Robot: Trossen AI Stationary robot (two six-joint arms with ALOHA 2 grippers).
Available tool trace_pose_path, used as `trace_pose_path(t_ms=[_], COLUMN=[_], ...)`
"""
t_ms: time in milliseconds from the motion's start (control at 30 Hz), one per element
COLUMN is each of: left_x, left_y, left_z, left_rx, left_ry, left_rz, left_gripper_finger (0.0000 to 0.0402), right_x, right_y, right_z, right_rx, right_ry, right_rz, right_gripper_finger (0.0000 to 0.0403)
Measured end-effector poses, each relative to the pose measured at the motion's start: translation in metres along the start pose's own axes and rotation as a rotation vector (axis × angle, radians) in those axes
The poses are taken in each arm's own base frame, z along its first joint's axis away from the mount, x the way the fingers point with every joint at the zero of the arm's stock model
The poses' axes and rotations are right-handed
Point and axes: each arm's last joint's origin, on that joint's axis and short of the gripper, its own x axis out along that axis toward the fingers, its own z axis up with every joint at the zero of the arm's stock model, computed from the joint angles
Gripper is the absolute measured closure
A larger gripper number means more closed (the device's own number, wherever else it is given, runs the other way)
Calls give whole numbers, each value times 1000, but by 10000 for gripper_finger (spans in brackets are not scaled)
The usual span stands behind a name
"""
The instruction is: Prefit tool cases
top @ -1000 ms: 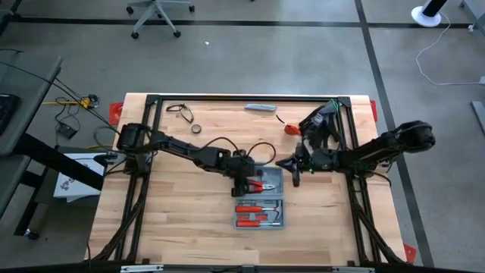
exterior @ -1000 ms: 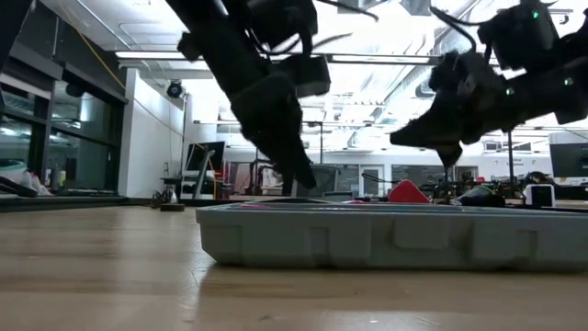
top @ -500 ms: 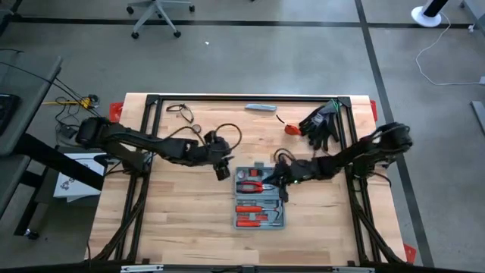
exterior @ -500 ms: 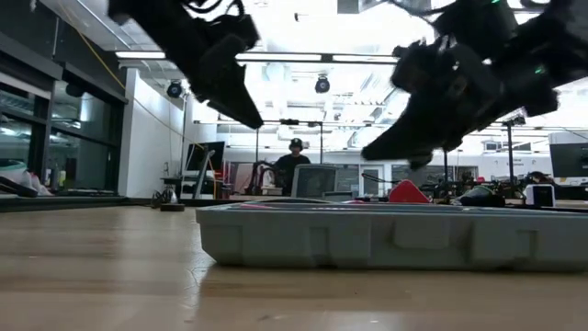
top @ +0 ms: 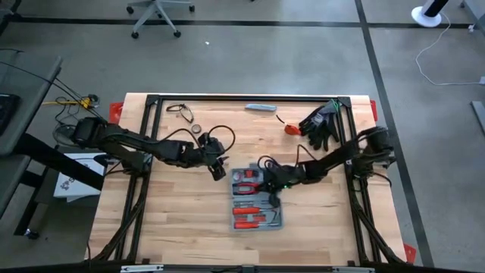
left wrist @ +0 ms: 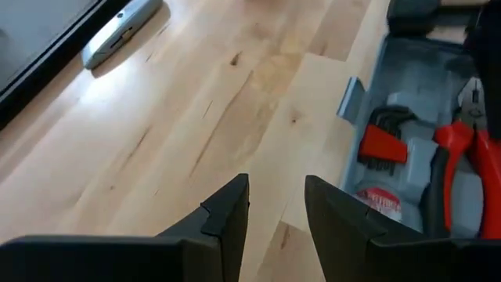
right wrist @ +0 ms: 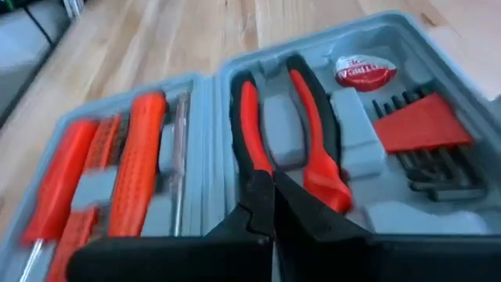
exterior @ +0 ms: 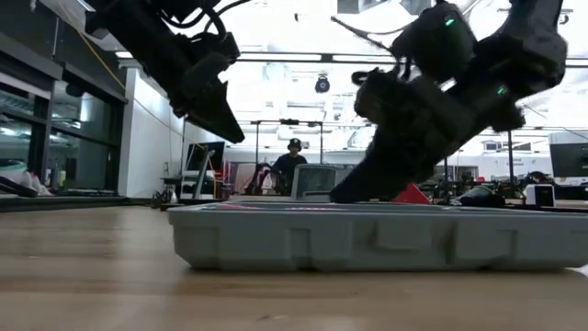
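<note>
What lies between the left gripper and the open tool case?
Only bare wooden table: in the left wrist view the left gripper, fingers apart and empty, hangs above planks beside the tool case. The high view agrees.

1. A blue-grey tool case (exterior: 367, 246) lies open and flat on the wooden counter (exterior: 92, 276), its side wall facing the camera.
2. The right claw (exterior: 342, 195) angles down with its dark tip at the case's top rim, fingers pressed together.
3. The left claw (exterior: 246, 135) hangs in the air to the left of the case, clear of it.
4. Far behind, a person (exterior: 294, 164) stands in the brightly lit room.
</note>
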Motion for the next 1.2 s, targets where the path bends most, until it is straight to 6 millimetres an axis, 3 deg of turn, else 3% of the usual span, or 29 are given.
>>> trace_pose_path(t_ms=[300,567,833,1200], left_x=[2,9,20,28], left_y=[7,42,88,165], left_z=[-3,-15,-16,-22], left_rx=[119,158,81,-292], left_ry=[34,227,343,408], left_rz=[83,256,304,257], left_gripper_finger=[282,282,282,282], right_x=[-53,-91,-100,-100], right_y=[6,6,-2,-22], right_z=[36,51,44,23], right_rx=[-95,-170,-195,-123], right_ry=[-48,-72,11,50], right_rz=[-197,-351,-496,-548], right_gripper_finger=[403,403,403,403])
